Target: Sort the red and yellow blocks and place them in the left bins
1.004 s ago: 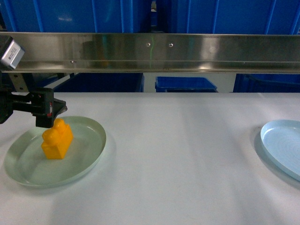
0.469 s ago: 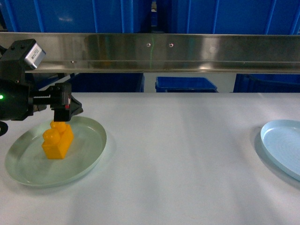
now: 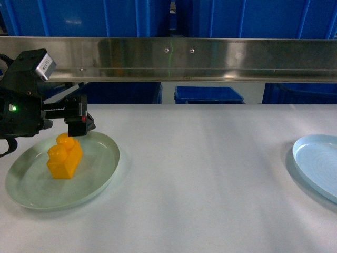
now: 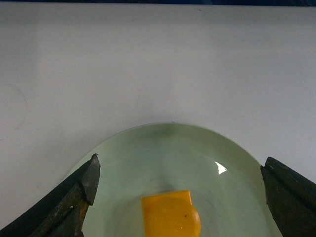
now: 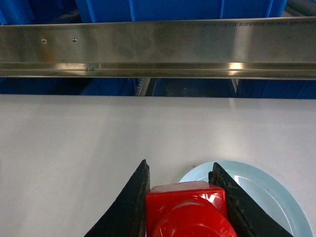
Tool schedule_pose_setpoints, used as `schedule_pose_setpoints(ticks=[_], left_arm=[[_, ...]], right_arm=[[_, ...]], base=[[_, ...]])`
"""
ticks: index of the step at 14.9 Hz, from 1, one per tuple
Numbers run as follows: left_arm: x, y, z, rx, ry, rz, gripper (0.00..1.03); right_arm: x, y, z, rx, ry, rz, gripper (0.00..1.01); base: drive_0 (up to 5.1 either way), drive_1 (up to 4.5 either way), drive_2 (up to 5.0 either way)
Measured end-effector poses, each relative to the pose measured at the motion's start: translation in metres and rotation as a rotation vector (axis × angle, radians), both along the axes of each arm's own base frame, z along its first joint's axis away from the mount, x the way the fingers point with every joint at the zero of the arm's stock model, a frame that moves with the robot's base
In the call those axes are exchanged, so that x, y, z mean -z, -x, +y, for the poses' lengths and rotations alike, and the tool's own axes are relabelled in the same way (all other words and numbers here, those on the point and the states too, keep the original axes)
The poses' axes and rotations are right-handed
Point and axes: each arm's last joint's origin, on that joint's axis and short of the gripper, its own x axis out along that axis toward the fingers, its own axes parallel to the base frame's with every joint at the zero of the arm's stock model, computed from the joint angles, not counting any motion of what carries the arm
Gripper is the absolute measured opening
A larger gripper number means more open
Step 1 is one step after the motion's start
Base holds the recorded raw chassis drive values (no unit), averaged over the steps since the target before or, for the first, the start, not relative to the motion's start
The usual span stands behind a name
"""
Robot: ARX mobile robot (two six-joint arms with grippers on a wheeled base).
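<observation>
On the white tabletop (image 3: 210, 174) we see a pale green round plate (image 3: 100, 179) at near left holding the orange-yellow studded plastic block (image 3: 65, 156) — our left gripper (image 4: 180, 182) spread wide just above it — while our right gripper (image 5: 180, 197) clamps the bright red plastic block (image 5: 190, 210) over a pale blue round plate (image 5: 269, 195).

Orange-yellow block (image 3: 65, 158) on a pale green plate (image 3: 97, 179); white table (image 3: 210, 179). Left gripper (image 3: 80, 122) black, small red mark on it, green light on the arm body. Red block (image 5: 190, 212) (glossy, white highlights) between black fingers (image 5: 129, 207) of the right gripper (image 5: 183, 207), over a pale blue plate (image 5: 274, 197). Blue crates (image 3: 95, 16) behind a silver-grey metal rail (image 3: 210, 58).
</observation>
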Motion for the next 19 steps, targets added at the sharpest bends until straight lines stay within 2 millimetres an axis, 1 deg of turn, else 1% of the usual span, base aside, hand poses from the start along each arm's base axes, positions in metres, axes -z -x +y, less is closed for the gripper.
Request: schedule_pose_setpoints(ticks=[3,11,13,15,17,18,19], left_arm=[[0.004,0.000,0.000,-0.017,-0.007,0.010,0.98],[0.033,0.002,-0.003,-0.028,-0.081,0.046,0.98],[0.037,0.003,-0.007,-0.022,-0.093,0.065,0.98],[0.038,0.003,-0.011,-0.014,-0.097,0.070,0.98],[0.041,0.003,-0.010,-0.035,-0.115,0.075,0.98],[0.046,0.002,-0.008,-0.055,-0.129,0.086,0.98],[0.048,0.002,-0.005,-0.062,-0.135,0.091,0.95]], right_arm=[[0.000,0.000,0.000,0.000,0.000,0.000,0.29],[0.000,0.000,0.000,0.000,0.000,0.000,0.29],[0.000,0.000,0.000,0.000,0.000,0.000,0.29],[0.000,0.000,0.000,0.000,0.000,0.000,0.29],[0.000,0.000,0.000,0.000,0.000,0.000,0.29],[0.000,0.000,0.000,0.000,-0.001,0.000,0.29],[0.000,0.000,0.000,0.001,-0.003,0.000,0.29]], base=[[0.0,0.00,0.0],[0.0,0.00,0.0],[0.0,0.00,0.0],[0.0,0.00,0.0],[0.0,0.00,0.0],[0.0,0.00,0.0],[0.0,0.00,0.0]])
